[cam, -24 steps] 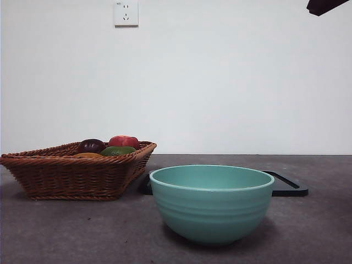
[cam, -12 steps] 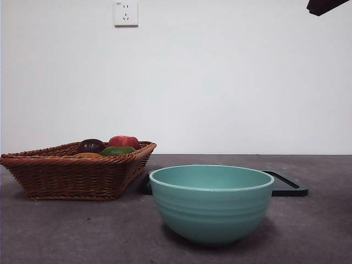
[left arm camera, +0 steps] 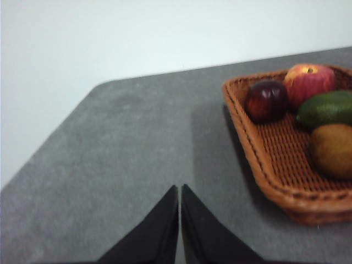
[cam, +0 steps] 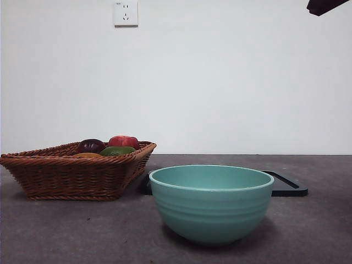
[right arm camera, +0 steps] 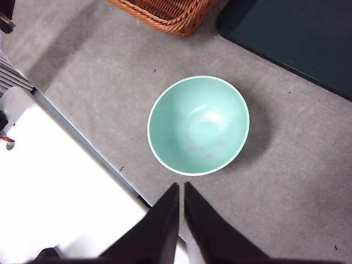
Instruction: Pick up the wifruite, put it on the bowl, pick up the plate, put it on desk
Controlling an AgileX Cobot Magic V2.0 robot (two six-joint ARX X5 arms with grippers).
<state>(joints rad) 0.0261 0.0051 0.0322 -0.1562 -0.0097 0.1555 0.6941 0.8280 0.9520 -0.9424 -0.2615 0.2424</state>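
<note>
Wifruite in wicker basket, grey desk, white wall

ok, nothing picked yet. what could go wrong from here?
1. The wifruite lies in the basket touching the green fruit; a grasp there may nudge or catch the neighbour.
2. It sits near the basket's raised rim, so the left tool, now shut, could clip the wicker when descending.
3. The bowl is deep and smooth; a drop from height might bounce the fruit.
</note>
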